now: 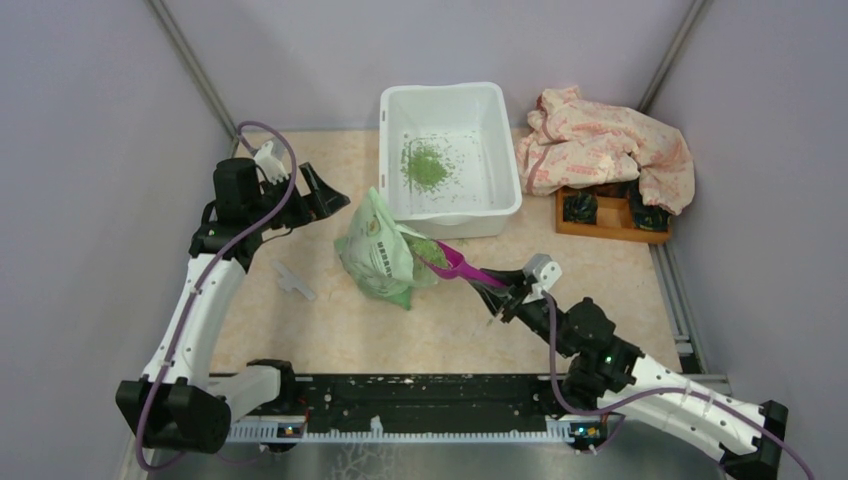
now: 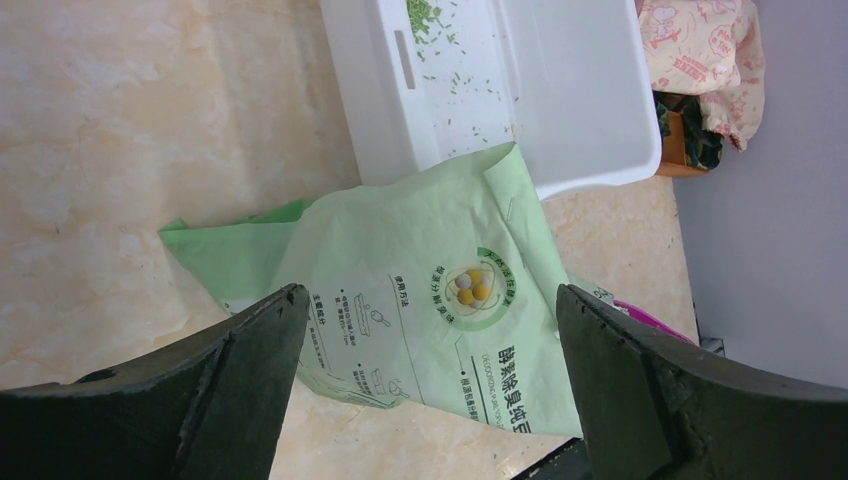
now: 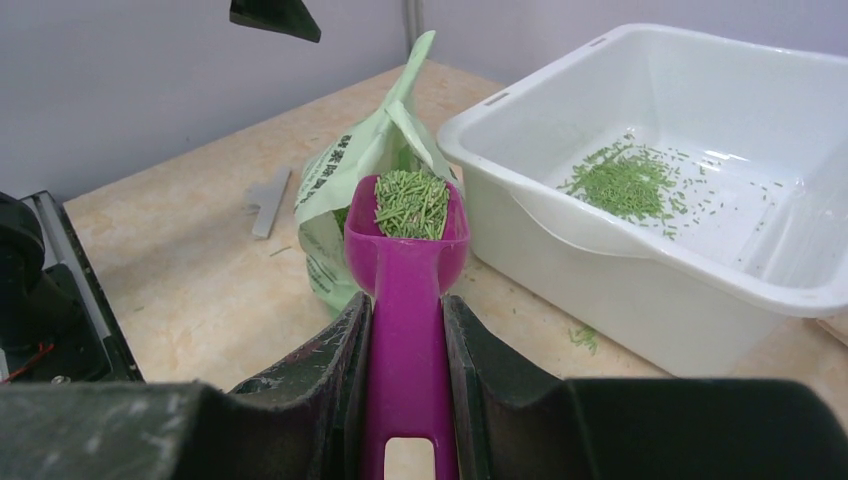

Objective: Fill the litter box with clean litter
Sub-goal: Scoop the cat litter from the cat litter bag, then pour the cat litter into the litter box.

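Observation:
The white litter box stands at the back centre, with a small pile of green clean litter on its floor. My right gripper is shut on the handle of a magenta scoop. The scoop's bowl is heaped with clean litter. It hovers just beside the open mouth of the green printed bag, short of the litter box wall. My left gripper hangs open above and left of the bag, holding nothing.
A pink patterned cloth drapes over a small wooden tray right of the box. A small grey flat piece lies on the table left of the bag. A few granules lie on the table by the box.

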Available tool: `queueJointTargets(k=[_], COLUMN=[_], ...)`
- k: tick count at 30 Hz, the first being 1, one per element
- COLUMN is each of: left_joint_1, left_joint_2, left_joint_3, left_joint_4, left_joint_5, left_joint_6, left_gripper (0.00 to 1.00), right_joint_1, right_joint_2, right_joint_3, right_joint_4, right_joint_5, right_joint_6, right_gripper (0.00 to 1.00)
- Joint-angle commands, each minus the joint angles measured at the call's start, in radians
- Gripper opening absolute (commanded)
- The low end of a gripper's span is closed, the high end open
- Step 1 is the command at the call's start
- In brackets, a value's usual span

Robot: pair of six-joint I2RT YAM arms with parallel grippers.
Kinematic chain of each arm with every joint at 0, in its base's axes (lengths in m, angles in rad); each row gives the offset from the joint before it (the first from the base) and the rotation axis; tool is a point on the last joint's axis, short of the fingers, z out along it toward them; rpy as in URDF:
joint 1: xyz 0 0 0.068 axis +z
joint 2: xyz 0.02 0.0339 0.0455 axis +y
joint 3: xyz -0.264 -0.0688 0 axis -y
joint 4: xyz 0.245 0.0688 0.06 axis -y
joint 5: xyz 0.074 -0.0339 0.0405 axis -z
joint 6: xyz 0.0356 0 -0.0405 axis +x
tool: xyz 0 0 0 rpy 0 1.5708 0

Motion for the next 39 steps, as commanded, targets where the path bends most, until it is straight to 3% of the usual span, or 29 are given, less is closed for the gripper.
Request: queueJointTargets(k=[1,21,33,39], left_joint_1=[0.006,0.006,0.006,0.006], left_joint_2=[-0.002,0.003,-0.011,-0.023], left_joint_3=[0.035,-0.001,-0.019,-0.04], left_joint_4=[0.021,0.063,0.073,0.084], left_joint_5=[0.021,0.041,0.065,0.08], left_joint_6=[-0.002,-0.016,-0.02,-0.025], left_gripper=[0.99,0.99,0.99,0.99], right_joint_1=[0.007,0.006,0.002,-0.138], right_joint_2=[-0.012,0.05,0.36,0.53], right_joint_3=[0.084,0.217,0.378,0.465], right_joint_4=[0.036,0.068,0.194,0.196], right_joint_5=[-0.027,-0.021,0.11,0.076], right_joint_6=[-0.01,-0.063,-0.164,-0.113], right_gripper=[0.0,0.0,0.0,0.0])
